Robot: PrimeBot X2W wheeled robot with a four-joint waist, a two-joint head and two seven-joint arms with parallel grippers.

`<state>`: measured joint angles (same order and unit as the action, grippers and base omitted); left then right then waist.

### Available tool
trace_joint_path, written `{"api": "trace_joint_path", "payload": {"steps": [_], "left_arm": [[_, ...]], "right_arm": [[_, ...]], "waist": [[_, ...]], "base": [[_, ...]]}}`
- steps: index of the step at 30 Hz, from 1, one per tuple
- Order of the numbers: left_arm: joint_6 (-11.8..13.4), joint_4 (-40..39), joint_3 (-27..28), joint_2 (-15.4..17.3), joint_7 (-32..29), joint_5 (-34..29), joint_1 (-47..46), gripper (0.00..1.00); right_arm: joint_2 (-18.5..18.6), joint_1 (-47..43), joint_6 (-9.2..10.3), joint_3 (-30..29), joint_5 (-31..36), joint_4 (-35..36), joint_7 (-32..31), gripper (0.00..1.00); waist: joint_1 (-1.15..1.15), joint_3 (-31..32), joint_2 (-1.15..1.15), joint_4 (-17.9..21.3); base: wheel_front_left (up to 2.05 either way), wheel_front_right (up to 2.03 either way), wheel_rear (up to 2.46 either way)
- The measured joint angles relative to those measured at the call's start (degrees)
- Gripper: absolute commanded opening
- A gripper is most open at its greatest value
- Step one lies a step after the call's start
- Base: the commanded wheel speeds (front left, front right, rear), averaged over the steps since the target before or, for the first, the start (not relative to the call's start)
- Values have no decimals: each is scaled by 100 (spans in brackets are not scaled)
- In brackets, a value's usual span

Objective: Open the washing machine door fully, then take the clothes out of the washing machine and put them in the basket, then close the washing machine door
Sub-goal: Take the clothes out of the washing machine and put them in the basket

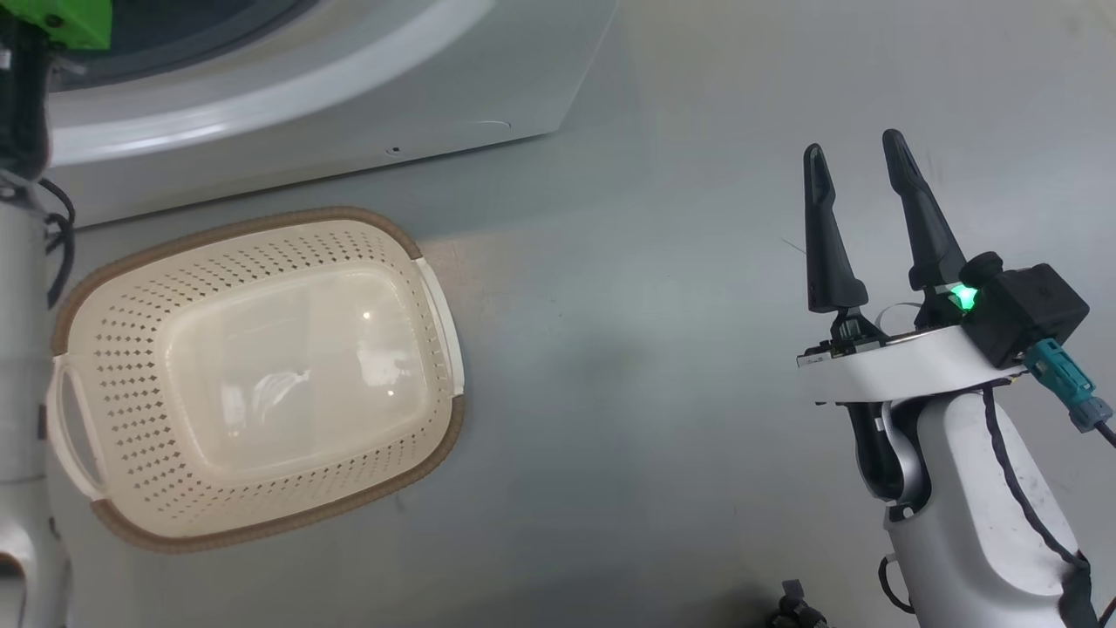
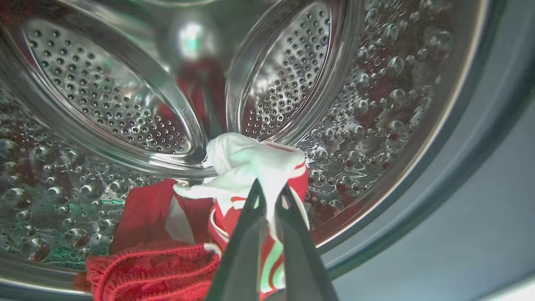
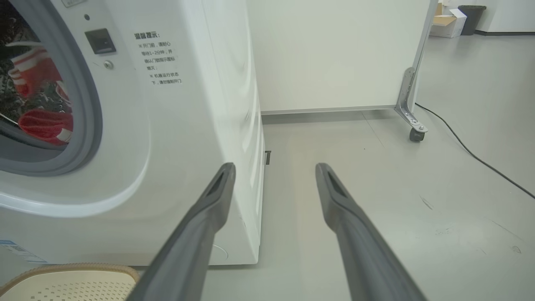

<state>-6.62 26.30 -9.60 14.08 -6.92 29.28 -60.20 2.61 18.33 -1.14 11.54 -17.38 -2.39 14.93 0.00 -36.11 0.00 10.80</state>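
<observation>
Deep in the washing machine's [image 1: 349, 105] steel drum [image 2: 104, 92], pinching the red-and-white clothes [image 2: 246, 161] between tightly closed left fingers [image 2: 246, 242] for lifting out, with right fingers [image 1: 828, 253] spread wide, empty, above the floor [image 1: 654, 305], clear of the empty basket [image 1: 122, 366].

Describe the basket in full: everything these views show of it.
The basket is cream plastic and rounded-rectangular. It has rows of small holes through its sloping sides, a smooth glossy bottom that mirrors the lights, a brown woven-look rim and a pale handle at each short end. It stands upright on the grey floor, close in front of the washing machine. Nothing lies in it.
</observation>
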Motion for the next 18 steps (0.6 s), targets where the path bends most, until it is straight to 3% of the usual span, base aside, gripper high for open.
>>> {"api": "trace_joint_path", "payload": {"steps": [12,18], "left_arm": [[-14,-586,97,-178,1418,-131,1220,0],[162,-840,140,-235,1927,-325,1802,0]], "right_arm": [[0,-271,-133,-125,213,-175,0,100],[1,-445,-182,-164,279,-259,0,100]], "waist": [[0,590,0,-348],[0,930,0,-513]], "base": [[0,0,0],[0,0,0]]}}
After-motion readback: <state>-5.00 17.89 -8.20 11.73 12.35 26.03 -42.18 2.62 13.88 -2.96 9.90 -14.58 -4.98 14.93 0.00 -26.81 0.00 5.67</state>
